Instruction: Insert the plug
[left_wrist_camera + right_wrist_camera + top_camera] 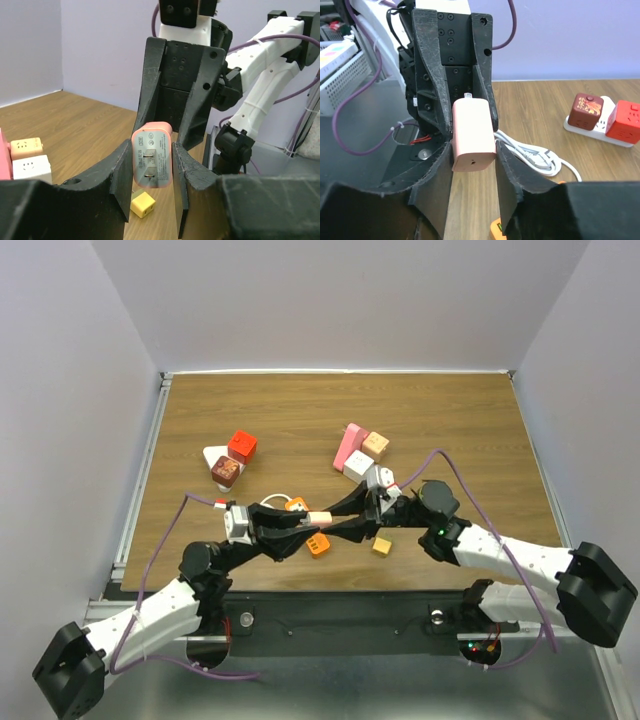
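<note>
Over the near middle of the brown desk (480,420), the left arm (160,610) and right arm (520,560) reach in low from opposite corners. Their forearms are nearly level and their wrists face each other head-on, so the jaws meet tip to tip above the wood. Both pairs of jaws look closed on the same pink plug (152,157), held off the desk between them. The left arm's jaws pinch its two long sides at the pronged end, and the right arm's jaws pinch the same sides at the blunt rear. A white strip (213,455) carrying two red blocks lies well apart, farther up the desk on the left; which socket is meant cannot be told from here. The plug reads as a small hard-plastic block, light and stiff. Its shell is smooth and round-cornered, so it is likely to slip or twist under a loose pinch. The flat sides are the place to hold it, toward the rear, which would leave the front face free to seat. Its two metal prongs (146,154) point at the left wrist. Thin and bare, they are the part to keep clear of any edge, and they will want squaring to the slots before any push.
</note>
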Tool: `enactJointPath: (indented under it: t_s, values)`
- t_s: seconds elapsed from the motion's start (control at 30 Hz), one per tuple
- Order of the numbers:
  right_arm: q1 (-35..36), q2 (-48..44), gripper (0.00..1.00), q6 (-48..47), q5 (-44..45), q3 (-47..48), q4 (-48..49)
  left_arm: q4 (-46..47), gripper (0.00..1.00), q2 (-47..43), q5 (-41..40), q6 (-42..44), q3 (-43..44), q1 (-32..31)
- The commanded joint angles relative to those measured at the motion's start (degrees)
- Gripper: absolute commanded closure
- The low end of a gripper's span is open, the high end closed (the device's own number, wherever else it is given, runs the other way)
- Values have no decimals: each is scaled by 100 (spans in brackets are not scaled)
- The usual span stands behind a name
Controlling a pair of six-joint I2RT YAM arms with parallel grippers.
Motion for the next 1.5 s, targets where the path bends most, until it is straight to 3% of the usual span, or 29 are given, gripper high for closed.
enactJointPath:
  t_s: [0.0, 0.17, 0.23, 0.27, 0.37, 0.4, 0.67, 0.83, 1.03, 1.47]
  values:
    - [21, 25, 64, 34, -281, 114, 439, 537, 100, -5, -43, 132, -178, 41]
    - [12, -1, 96, 77, 149, 88, 422, 213, 98, -4, -402, 193, -204, 41]
    - [-6, -106, 100, 156, 368, 61, 413, 28, 66, -22, -728, 263, -239, 41]
    - [-49, -159, 100, 226, 491, 44, 396, -16, 42, -74, -920, 272, -265, 41]
    - [-199, -422, 100, 315, 676, 52, 282, -209, 12, -180, -1263, 334, -283, 50]
    - [-225, -484, 100, 315, 729, 70, 203, -262, 9, -215, -1361, 351, -283, 50]
    - [-287, -687, 100, 104, 1256, 746, -1333, -631, 4, -576, -1862, 334, -441, 50]
    - [-278, 120, 100, -55, 2100, 1396, -2653, -1334, 4, -1094, -2801, 395, -353, 50]
    - [-278, 1412, 100, 7, 2347, 2599, -3820, -1800, 2, -1174, -4304, 474, -327, 68]
    - [-278, 3830, 99, 200, 2857, 5053, -6107, -1731, 1, -831, -4174, 404, -169, 279]
